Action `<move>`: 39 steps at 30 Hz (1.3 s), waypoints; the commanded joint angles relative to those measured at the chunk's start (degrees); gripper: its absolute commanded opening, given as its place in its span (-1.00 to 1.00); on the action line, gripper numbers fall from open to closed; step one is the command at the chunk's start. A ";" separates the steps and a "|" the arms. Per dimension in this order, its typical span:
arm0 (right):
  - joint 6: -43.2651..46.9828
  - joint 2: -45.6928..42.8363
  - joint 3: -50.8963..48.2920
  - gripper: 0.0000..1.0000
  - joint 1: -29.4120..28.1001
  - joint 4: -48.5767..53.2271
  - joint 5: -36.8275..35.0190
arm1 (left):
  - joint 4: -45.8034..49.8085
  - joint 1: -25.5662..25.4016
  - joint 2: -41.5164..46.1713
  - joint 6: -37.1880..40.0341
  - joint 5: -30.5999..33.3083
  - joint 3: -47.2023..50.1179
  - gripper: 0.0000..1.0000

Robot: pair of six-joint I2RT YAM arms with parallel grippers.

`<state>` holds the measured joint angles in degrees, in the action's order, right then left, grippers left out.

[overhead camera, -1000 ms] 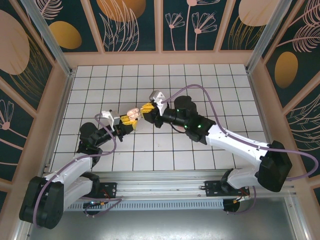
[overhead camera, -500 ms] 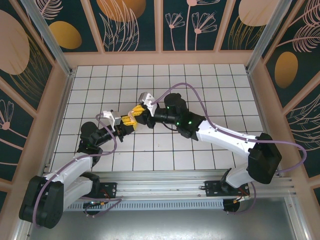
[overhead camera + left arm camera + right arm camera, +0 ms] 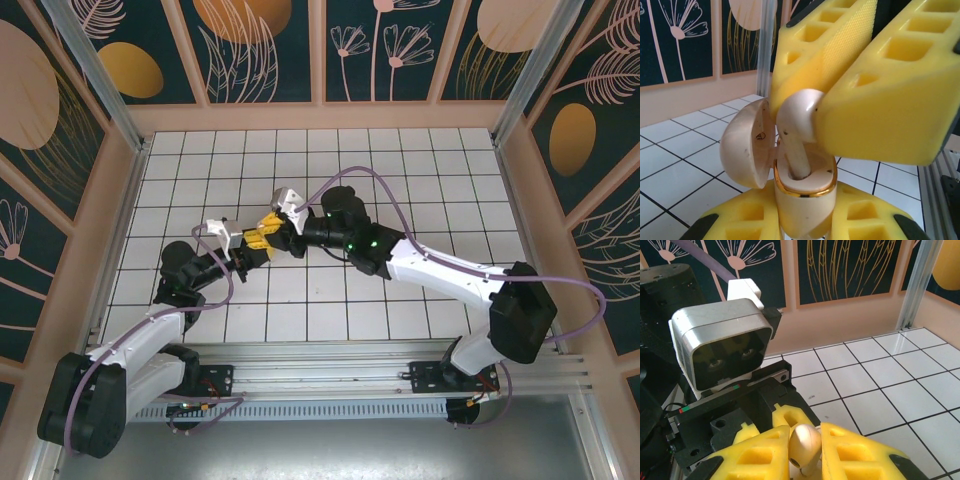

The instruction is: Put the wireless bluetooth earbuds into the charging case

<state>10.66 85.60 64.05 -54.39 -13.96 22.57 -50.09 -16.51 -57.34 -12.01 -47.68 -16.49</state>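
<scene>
**Earbud above the open case, stem pointing down into the socket.**

My left gripper (image 3: 250, 250) is clamped around the lower body of the case (image 3: 802, 207) and holds it upright. From the left wrist camera, the lid (image 3: 746, 145) hangs open to the left. My right gripper (image 3: 806, 459) reaches in from above, its fingers closed snugly on the head of the cream earbud (image 3: 799, 116). The earbud is just below the right fingertips and directly above the left ones, over the mouth of the case. Its long axis runs close to vertical, roughly in line with the socket. The stem (image 3: 796, 159) already dips inside the gold rim (image 3: 807, 191), but the head stands clear of it, so I judge the earbud is not yet seated. The next move, as I see it, is a short straight push down along the stem before I let go.
</scene>
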 commanded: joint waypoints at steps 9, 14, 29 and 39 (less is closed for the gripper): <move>4.12 0.87 2.66 -0.64 -0.87 6.89 0.50 | -0.46 -0.26 1.97 0.94 -1.04 -1.88 -0.81; 5.71 0.34 2.82 -0.64 -0.72 10.43 0.55 | -0.47 -0.23 2.06 1.02 -1.55 -2.08 -0.81; 9.27 1.71 6.10 -0.61 2.70 17.75 11.46 | -1.42 -1.01 2.28 1.11 -6.80 -2.48 -0.80; 11.24 0.49 5.40 -0.57 3.89 20.58 14.08 | -1.33 -1.16 2.23 1.20 -8.11 -2.92 -0.79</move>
<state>20.23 86.08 69.60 -51.20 1.19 35.22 -47.27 -17.45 -56.45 -11.99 -54.06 -16.64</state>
